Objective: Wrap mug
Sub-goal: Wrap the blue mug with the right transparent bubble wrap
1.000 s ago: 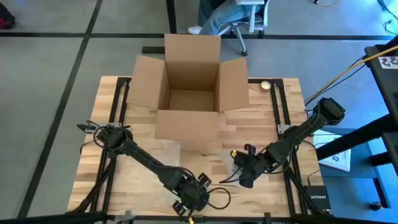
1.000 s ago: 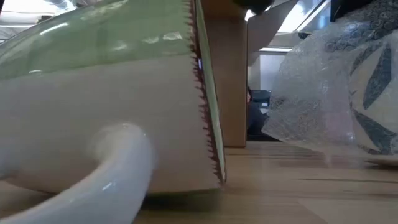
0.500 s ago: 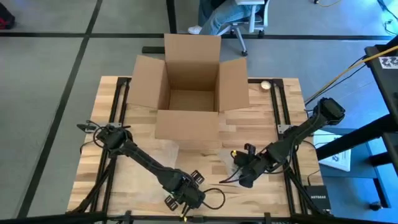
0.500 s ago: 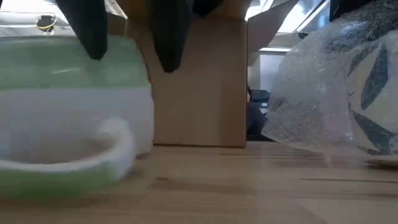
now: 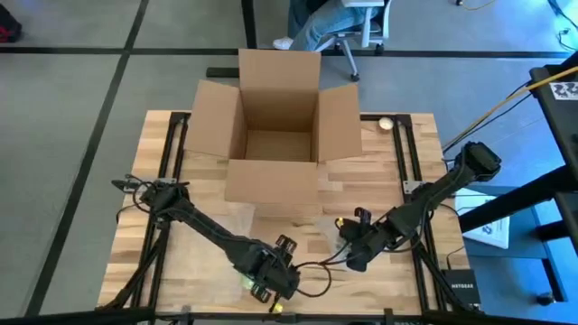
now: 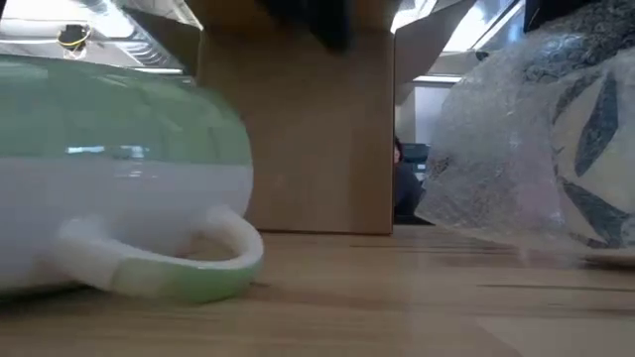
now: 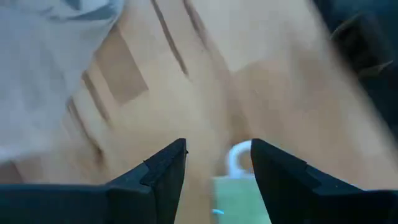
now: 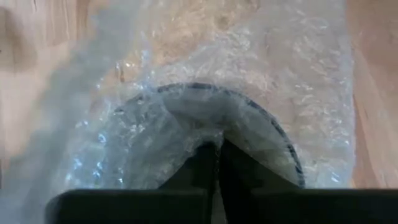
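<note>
My left gripper (image 7: 214,165) hangs spread and empty over the mug (image 6: 119,178), which lies on its side at the table's (image 5: 181,262) bottom edge, low in the frame, handle (image 6: 159,263) toward the camera. A second ago I was lower right of it. My right gripper (image 5: 348,248), farther away, pinches the bubble wrap (image 8: 205,93).

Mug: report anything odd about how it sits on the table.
The mug looks tipped on its side: in the low view its handle lies flat along the table. It is bare, apart from the bubble wrap, just ahead of the open left gripper.
</note>
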Controlling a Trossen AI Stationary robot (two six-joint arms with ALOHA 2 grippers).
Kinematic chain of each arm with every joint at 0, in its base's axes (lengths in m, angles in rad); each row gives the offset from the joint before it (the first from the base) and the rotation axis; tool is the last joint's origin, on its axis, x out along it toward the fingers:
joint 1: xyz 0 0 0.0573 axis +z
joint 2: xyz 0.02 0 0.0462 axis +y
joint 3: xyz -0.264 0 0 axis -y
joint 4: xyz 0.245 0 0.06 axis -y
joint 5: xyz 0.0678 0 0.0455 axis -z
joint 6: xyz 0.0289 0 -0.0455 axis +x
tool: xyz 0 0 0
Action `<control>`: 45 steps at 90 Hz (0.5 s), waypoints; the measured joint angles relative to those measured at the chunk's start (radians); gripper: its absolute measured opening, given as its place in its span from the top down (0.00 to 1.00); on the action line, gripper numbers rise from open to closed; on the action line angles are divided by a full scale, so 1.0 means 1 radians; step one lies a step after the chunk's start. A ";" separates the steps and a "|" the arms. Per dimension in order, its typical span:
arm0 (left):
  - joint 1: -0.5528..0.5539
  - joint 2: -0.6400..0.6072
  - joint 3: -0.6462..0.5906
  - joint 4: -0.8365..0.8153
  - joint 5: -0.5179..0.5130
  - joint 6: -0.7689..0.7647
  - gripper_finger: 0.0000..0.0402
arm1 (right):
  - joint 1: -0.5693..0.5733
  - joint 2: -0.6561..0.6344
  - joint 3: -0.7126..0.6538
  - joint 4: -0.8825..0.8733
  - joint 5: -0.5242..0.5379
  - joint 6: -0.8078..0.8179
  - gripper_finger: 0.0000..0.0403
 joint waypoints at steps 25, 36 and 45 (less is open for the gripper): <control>-0.075 0.010 -0.018 -0.004 -0.011 -0.363 0.59 | -0.001 0.000 0.000 -0.001 0.019 -0.026 1.00; -0.111 0.010 -0.019 0.010 -0.019 -0.459 0.59 | -0.001 0.000 0.000 -0.001 0.020 -0.035 1.00; -0.125 0.034 -0.019 0.061 -0.030 -0.446 0.59 | -0.001 0.000 0.000 0.000 0.020 -0.051 1.00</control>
